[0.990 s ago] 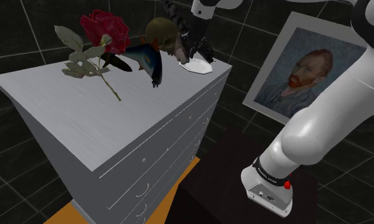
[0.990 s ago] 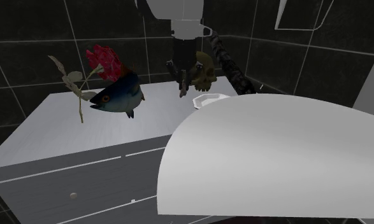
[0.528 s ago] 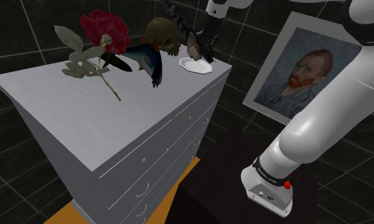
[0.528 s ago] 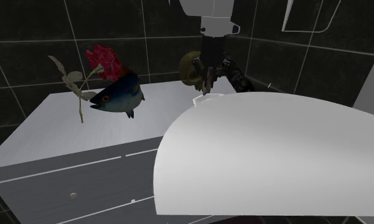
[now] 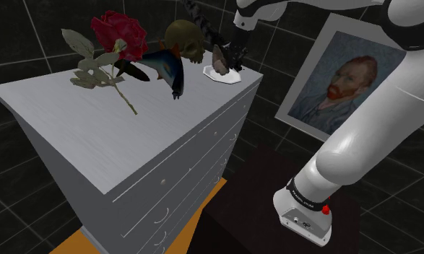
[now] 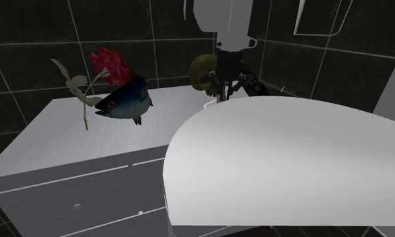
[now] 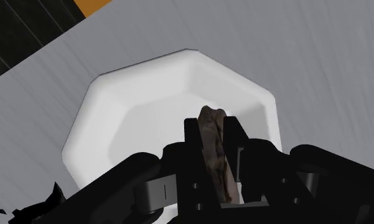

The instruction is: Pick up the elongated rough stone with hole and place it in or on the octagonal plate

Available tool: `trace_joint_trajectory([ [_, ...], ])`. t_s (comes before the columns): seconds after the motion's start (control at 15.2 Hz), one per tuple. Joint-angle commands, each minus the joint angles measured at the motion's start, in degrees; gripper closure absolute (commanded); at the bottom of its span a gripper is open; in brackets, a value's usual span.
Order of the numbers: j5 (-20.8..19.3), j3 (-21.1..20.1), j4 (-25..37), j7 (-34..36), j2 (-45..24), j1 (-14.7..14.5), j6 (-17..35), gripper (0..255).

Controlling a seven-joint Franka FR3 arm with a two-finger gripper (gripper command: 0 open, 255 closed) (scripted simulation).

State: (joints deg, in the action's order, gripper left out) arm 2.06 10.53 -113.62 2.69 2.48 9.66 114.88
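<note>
**Item: stone, in transit.** The elongated rough stone (image 7: 212, 124), brown-grey and thin-edged, is clamped between the two fingers of the black gripper (image 7: 215, 153). The claw is closed on it, with a finger against each flat face.

**Position.** The stone is held over the white octagonal plate (image 7: 147, 108). The plate sits at the far corner of the grey dresser (image 5: 94, 137), toward the shoulder view's right.

**Governing relation.** The plate lies straight ahead of the claw, along the fingers. The stone's long axis runs roughly that same way and juts past the fingertips toward the plate's hollow. In the shoulder view the stone (image 5: 219, 56) stands near-upright, its lower end close over the plate (image 5: 225, 75). Whether the two touch cannot be told.

**Judgement.** Release over the plate appears to be the step in hand. A stone let go on end would likely tip onto a flat face.

**Neighbours.** A skull (image 5: 185, 40), a fish (image 5: 165, 66) and a rose (image 5: 118, 32) are also on the dresser.

**Change.** A second ago the gripper (image 6: 223, 86) hung just to the skull's left in the second exterior view. It now stands to the skull's right in the second exterior view, nearer the plate.
</note>
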Motion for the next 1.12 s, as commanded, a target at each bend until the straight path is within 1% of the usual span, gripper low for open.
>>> trace_joint_trajectory([
  [0.0,0.1,0.0,-1.4,-0.1,-0.3,0.0,1.7,255],
  [0.46,0.5,0.1,-5.2,-0.6,-1.8,0.0,7.0,255],
  [1.06,0.6,0.5,-5.4,-0.6,-1.9,-0.4,7.3,255],
])
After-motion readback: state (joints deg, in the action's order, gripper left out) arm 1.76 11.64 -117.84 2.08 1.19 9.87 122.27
